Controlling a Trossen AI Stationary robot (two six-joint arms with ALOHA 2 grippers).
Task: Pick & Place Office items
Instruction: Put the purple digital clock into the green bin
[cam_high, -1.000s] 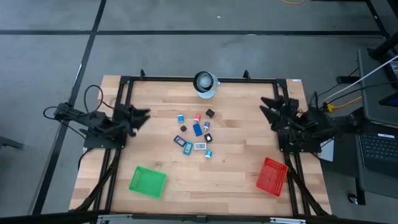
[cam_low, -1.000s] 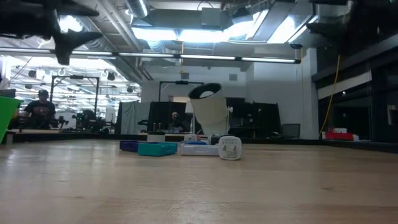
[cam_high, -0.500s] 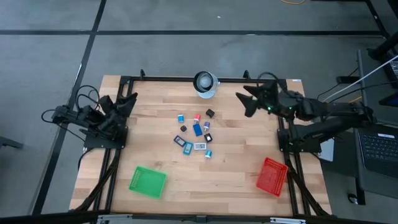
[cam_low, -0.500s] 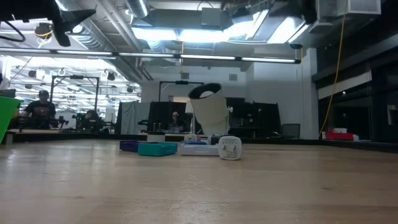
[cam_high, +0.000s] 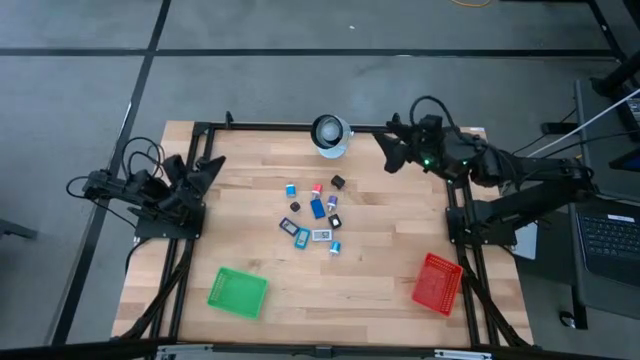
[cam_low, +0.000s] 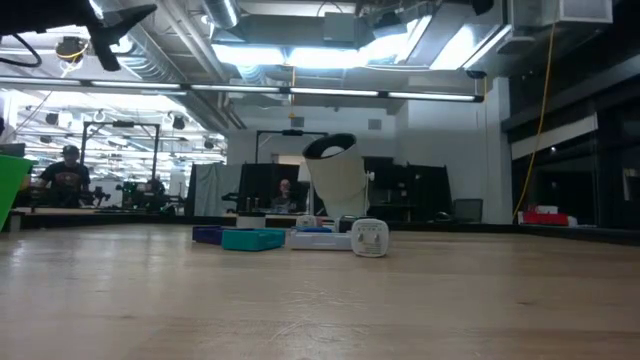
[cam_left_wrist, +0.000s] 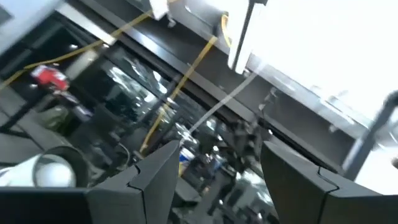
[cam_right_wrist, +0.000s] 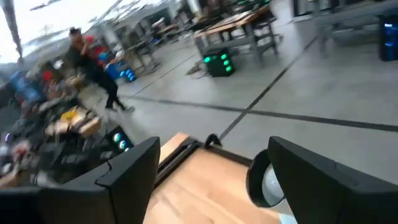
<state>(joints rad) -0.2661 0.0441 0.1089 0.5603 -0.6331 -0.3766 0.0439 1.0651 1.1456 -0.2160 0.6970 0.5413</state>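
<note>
Beside white container (cam_high: 330, 133) — right gripper (cam_high: 388, 157), open-fingered.

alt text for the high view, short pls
Overhead view of a wooden table with small office items, mostly blue, clustered at its centre. The right gripper hangs open near the far edge beside a white cylindrical container; the left gripper waits, jaws apart, at the left side. A green basket and a red basket sit at the near corners.

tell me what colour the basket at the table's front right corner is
Red. The mesh basket shows best in the high view, near the right arm's base.
</note>
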